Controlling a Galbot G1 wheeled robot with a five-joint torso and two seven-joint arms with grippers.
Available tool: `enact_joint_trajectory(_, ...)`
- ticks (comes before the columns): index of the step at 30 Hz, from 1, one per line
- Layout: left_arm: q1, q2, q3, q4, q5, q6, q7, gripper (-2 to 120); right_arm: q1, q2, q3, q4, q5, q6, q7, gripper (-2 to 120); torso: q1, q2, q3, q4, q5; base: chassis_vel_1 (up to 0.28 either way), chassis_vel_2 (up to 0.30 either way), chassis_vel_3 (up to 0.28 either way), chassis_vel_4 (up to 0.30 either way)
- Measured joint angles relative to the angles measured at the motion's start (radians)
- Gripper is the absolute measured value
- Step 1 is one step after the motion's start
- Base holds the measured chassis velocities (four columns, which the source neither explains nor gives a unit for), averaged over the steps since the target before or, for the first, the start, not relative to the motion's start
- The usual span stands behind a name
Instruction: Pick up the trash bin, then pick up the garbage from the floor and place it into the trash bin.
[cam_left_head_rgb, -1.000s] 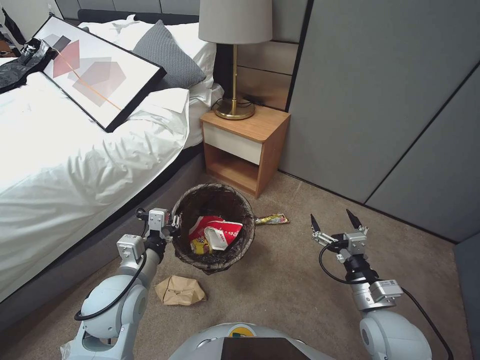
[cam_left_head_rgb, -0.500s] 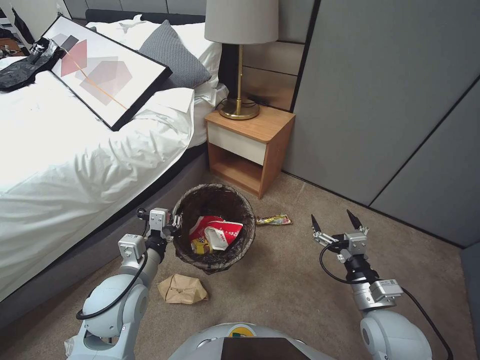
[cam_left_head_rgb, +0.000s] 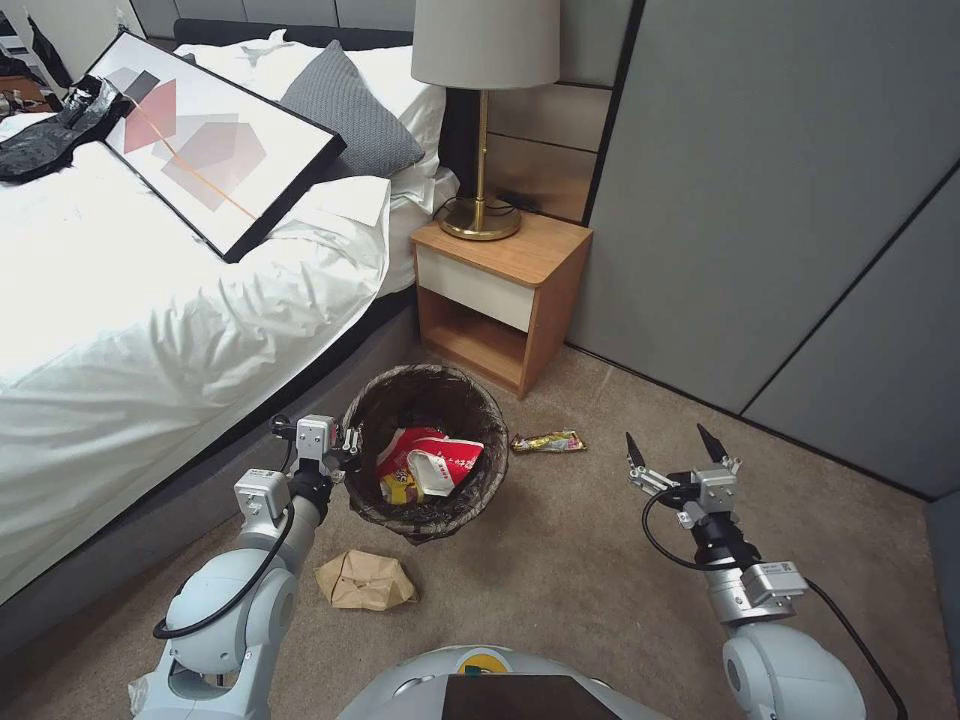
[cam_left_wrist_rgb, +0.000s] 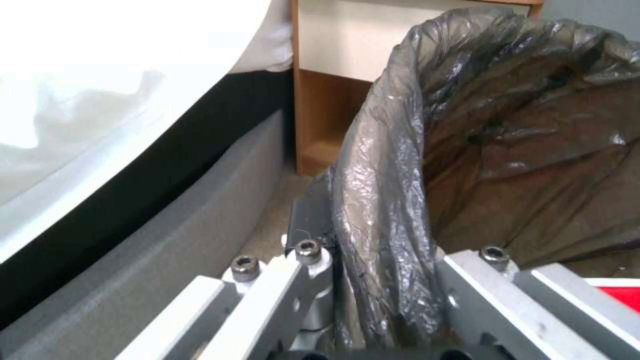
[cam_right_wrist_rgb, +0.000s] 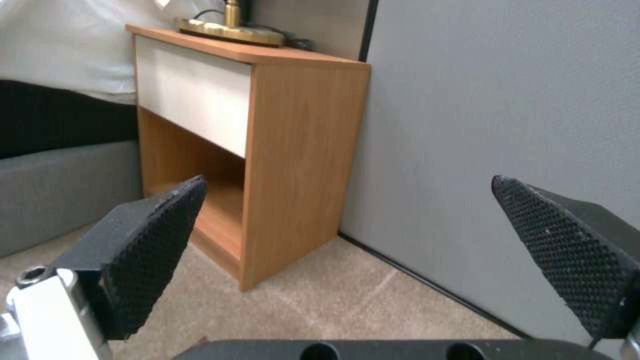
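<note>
The trash bin (cam_left_head_rgb: 400, 405), lined with a dark bag, stands beside the bed, and my left gripper (cam_left_head_rgb: 350, 446) is shut on its near-left rim. In the left wrist view the bag-covered rim (cam_left_wrist_rgb: 380, 200) runs between the fingers of the left gripper (cam_left_wrist_rgb: 377, 260). Crushed red-and-white cups (cam_left_head_rgb: 440, 462) and a yellow scrap lie inside. On the carpet, a yellow snack wrapper (cam_left_head_rgb: 547, 441) lies just right of the bin and a crumpled brown paper bag (cam_left_head_rgb: 365, 580) in front of it. My right gripper (cam_left_head_rgb: 670, 446) hovers open, farther right than the wrapper, holding nothing; in the right wrist view the right gripper (cam_right_wrist_rgb: 347, 200) faces the nightstand.
A wooden nightstand (cam_left_head_rgb: 500, 290) (cam_right_wrist_rgb: 300, 125) with a lamp (cam_left_head_rgb: 482, 130) stands behind the bin. The bed (cam_left_head_rgb: 150, 330) with a framed picture (cam_left_head_rgb: 215, 140) bounds the left. Grey wall panels (cam_left_head_rgb: 780, 200) close off the back right. Open carpet (cam_left_head_rgb: 570, 570) lies in front.
In the head picture the room and the litter on the floor have shifted slightly right, so the camera has moved. Both arms and the bin keep their places relative to each other.
</note>
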Motion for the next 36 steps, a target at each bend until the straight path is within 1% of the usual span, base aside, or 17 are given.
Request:
enact_joint_trajectory(5,-0.001,0.0,0.002,0.001,0.0,0.001,0.0,7,-0.003,0.002,0.0,-0.001,-0.001,0.003,-0.002,100,0.0,0.0,0.0,-0.0001,0.0,-0.104,0.11,0.115,-0.101)
enact_joint_trajectory(11,-0.001,0.0,0.0,0.001,0.0,0.001,0.001,7,-0.002,0.003,-0.002,-0.006,-0.008,0.005,-0.003,100,0.0,0.0,0.0,0.0004,-0.0001,-0.126,0.158,0.138,-0.151)
enact_joint_trajectory(15,-0.001,0.0,0.0,0.001,0.0,0.001,0.001,7,-0.002,0.006,-0.007,-0.013,-0.016,0.011,-0.003,100,0.0,0.0,0.0,-0.0001,-0.0001,-0.132,0.11,0.103,-0.118)
enact_joint_trajectory(21,0.0,0.0,-0.003,-0.001,-0.002,0.001,0.001,7,0.006,0.0,-0.01,-0.03,-0.016,0.018,-0.015,100,0.0,0.0,0.0,-0.0001,0.0001,-0.095,0.074,0.072,-0.075)
enact_joint_trajectory(22,0.0,0.0,-0.003,-0.001,-0.002,0.001,0.001,7,0.01,-0.005,-0.013,-0.036,-0.016,0.014,-0.016,100,0.0,0.0,0.0,0.0002,0.0,-0.02,0.062,0.007,-0.027)
enact_joint_trajectory(24,0.001,0.001,-0.004,-0.004,-0.003,0.0,0.001,7,0.025,-0.031,-0.023,-0.063,-0.018,-0.011,-0.024,100,0.0,0.0,0.0,0.0,0.0001,0.0,0.0,0.0,0.0)
enact_joint_trajectory(28,0.002,0.002,-0.005,-0.006,-0.005,0.0,0.001,7,0.049,-0.057,-0.028,-0.087,-0.023,-0.04,-0.036,100,0.0,0.0,0.0,-0.0003,0.0,0.0,0.0,0.0,0.0)
enact_joint_trajectory(30,0.004,0.003,-0.008,-0.01,-0.008,0.0,0.001,7,0.104,-0.099,-0.046,-0.149,-0.025,-0.092,-0.059,100,0.0,0.0,0.0,-0.0001,0.0001,0.0,0.0,0.0,0.0)
enact_joint_trajectory(31,0.004,0.003,-0.008,-0.01,-0.008,0.0,0.001,7,0.104,-0.099,-0.046,-0.149,-0.025,-0.092,-0.059,100,0.0,0.0,0.0,-0.0001,0.0001,0.0,0.0,0.0,0.0)
enact_joint_trajectory(33,0.006,0.003,-0.011,-0.014,-0.012,0.0,0.001,7,0.143,-0.122,-0.063,-0.19,-0.027,-0.117,-0.069,100,0.0,0.0,0.0,0.0001,0.0001,0.0,0.0,0.0,0.0)
enact_joint_trajectory(34,0.008,0.004,-0.015,-0.018,-0.016,0.0,0.001,7,0.184,-0.148,-0.086,-0.232,-0.03,-0.143,-0.078,100,0.0,0.0,0.0,0.0002,0.0003,0.0,0.0,0.0,0.0)
enact_joint_trajectory(36,0.01,0.005,-0.017,-0.021,-0.018,0.0,0.001,7,0.199,-0.16,-0.098,-0.247,-0.029,-0.159,-0.082,100,0.0,0.0,0.0,0.0003,0.0003,0.0,0.0,0.0,0.0)
